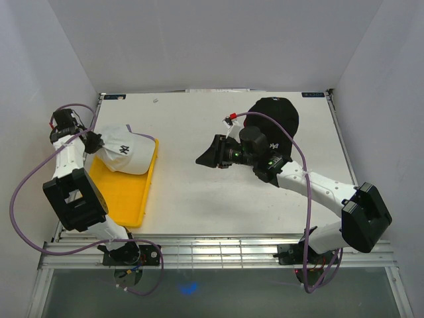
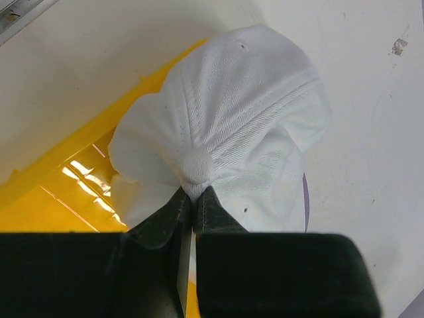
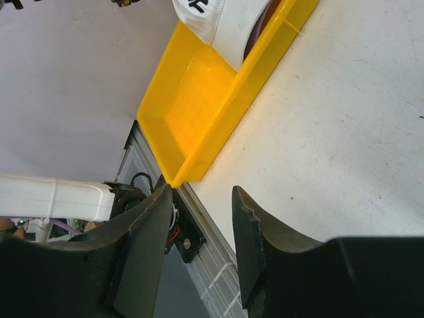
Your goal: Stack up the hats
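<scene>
Left gripper (image 2: 193, 199) pinched shut on white cap (image 2: 225, 112) crown, cap over far end of yellow tray (image 1: 126, 195). Right gripper (image 3: 202, 192) fingers apart, empty, mid-table. Black cap (image 1: 278, 112) on table behind it.

left arm (image 1: 68, 161): white links, black joints | right arm (image 1: 322, 187): same | cables (image 1: 11, 211): purple | fingers (image 3: 248, 238): black

The white cap (image 2: 225, 119) at the tips of the left pincer (image 2: 195, 199) is matt woven cloth, a finely ribbed twill with stitched seams. Under and beside that pincer, the yellow tray (image 2: 73, 192) is smooth, glossy plastic with bright glints. The left pincer and the right pincer (image 3: 202, 192) look like matt black plastic. Beyond the right pincer, the bench (image 3: 344, 132) is matt white and faintly speckled.
</scene>
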{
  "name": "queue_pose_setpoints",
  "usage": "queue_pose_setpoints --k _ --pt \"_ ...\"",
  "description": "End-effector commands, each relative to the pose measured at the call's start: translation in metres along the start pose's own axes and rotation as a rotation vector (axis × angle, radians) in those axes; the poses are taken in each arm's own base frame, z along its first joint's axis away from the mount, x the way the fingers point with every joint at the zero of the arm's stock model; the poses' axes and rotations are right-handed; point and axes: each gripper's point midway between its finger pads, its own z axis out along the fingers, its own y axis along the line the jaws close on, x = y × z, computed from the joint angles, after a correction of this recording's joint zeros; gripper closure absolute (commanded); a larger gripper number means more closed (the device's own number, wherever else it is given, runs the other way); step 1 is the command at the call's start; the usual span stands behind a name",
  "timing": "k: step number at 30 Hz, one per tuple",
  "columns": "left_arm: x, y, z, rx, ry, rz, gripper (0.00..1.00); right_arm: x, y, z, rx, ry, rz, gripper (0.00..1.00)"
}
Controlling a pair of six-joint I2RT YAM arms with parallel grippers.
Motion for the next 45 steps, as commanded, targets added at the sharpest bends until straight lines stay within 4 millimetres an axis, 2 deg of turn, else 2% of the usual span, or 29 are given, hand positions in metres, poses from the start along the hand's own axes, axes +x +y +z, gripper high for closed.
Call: queue_pose_setpoints --k 1,9,14,23,32,37,41,45 --pt "-0.017 -0.014 -0.025 0.043 -0.056 0.036 0.87 -0.010 0.007 -0.003 -0.031 -0.032 -0.020 0.53" --pt "-0.024 -0.026 -0.056 0.079 -0.083 0.062 0.99 -0.014 0.008 -0.007 -0.020 -0.036 -0.026 0.53" --pt "-0.031 -0.045 -0.081 0.149 -0.096 0.074 1.00 -0.015 0.005 -0.010 -0.007 -0.035 -0.032 0.53" --pt "-0.034 -0.077 -0.119 0.260 -0.121 0.101 1.00 -0.016 0.006 -0.014 0.009 -0.030 -0.047 0.53" --pt "-0.030 -0.085 -0.143 0.308 -0.125 0.111 1.00 -0.018 0.008 -0.015 0.010 -0.031 -0.047 0.53" --pt "-0.028 -0.103 -0.162 0.382 -0.125 0.128 1.00 -0.022 0.012 -0.014 0.004 -0.031 -0.061 0.53" --pt "-0.027 -0.101 -0.168 0.374 -0.127 0.118 0.99 -0.020 0.014 -0.010 -0.010 -0.003 -0.069 0.53" --pt "-0.015 -0.098 -0.167 0.389 -0.107 0.100 0.91 -0.019 0.014 -0.009 -0.013 0.000 -0.069 0.53"
